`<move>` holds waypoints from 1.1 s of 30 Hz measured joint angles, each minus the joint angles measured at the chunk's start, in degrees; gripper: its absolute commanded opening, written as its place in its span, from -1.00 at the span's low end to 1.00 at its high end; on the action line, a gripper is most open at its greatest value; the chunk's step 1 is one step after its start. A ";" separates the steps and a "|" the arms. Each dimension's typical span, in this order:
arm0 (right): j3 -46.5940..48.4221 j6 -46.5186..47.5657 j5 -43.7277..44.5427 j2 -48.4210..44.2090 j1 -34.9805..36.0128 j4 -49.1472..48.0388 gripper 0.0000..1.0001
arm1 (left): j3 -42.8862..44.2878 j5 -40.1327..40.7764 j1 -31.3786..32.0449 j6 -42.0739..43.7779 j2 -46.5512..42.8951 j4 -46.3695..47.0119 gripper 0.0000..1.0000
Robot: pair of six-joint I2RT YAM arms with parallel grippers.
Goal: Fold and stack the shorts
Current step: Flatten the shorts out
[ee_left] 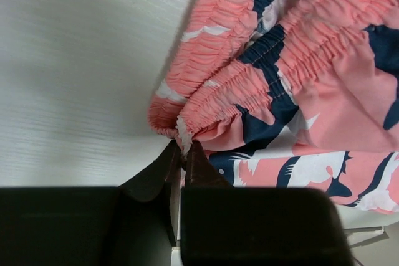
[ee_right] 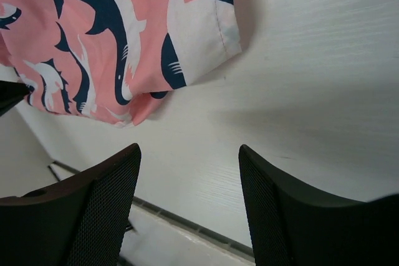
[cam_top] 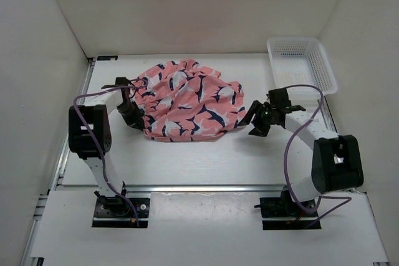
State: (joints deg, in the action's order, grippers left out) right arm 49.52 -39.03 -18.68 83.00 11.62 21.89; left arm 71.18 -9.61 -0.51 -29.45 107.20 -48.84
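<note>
Shorts [cam_top: 190, 101]: coral-pink with white and dark navy blotches. They lie in a rumpled, unfolded heap on the desk [cam_top: 187, 160], mid-field between the two arms.
Waistband [ee_left: 249, 85]: gathered elastic at the left side of the heap. In the left wrist view it is doubled over, with two ruffled bands running side by side.
Left pincer [ee_left: 182, 154]: closed on the outer end of the waistband. The two dark fingers [ee_left: 199, 169] meet with a sliver of fabric pinched at their tips, low near the desk surface. From these angles it is hard to say whether the pinched edge is lifted or lies on the desk.
Right pincer [ee_right: 188, 149]: open, jaws wide apart with nothing between them. It hangs over bare desk just beside the right edge of the shorts, not touching the cloth.
Hem corner [ee_right: 212, 35]: one leg corner lies flat on the desk ahead of the right pincer, its stitched edge showing.
Basket [cam_top: 302, 60]: white mesh, at the far right corner of the desk, well apart from the shorts and beyond the right arm.
</note>
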 measured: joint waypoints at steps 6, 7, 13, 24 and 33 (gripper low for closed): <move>-0.57 -7.04 -5.03 7.52 2.16 -7.63 0.38 | 0.20 0.33 0.00 -0.42 -1.86 0.04 -0.79; -0.57 -8.09 -5.44 8.48 2.62 -8.90 0.38 | 0.26 0.39 0.00 -0.42 -2.16 0.07 -0.79; -0.52 -12.92 -3.78 12.68 4.15 -14.21 -0.18 | 0.35 0.90 0.00 -0.57 -2.73 0.02 -0.79; 23.67 -6.51 6.32 19.17 4.79 -5.64 -1.00 | 16.92 1.51 -0.02 -0.61 -1.42 -7.10 -0.79; 36.02 1.49 10.97 7.19 4.72 -3.04 -1.00 | 41.92 -0.59 -2.49 -1.53 -5.33 -11.30 -0.79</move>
State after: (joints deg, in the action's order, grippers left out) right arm 85.54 -37.54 -7.70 90.19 16.34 18.85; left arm 113.10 -10.20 -3.01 -30.98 101.86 -60.14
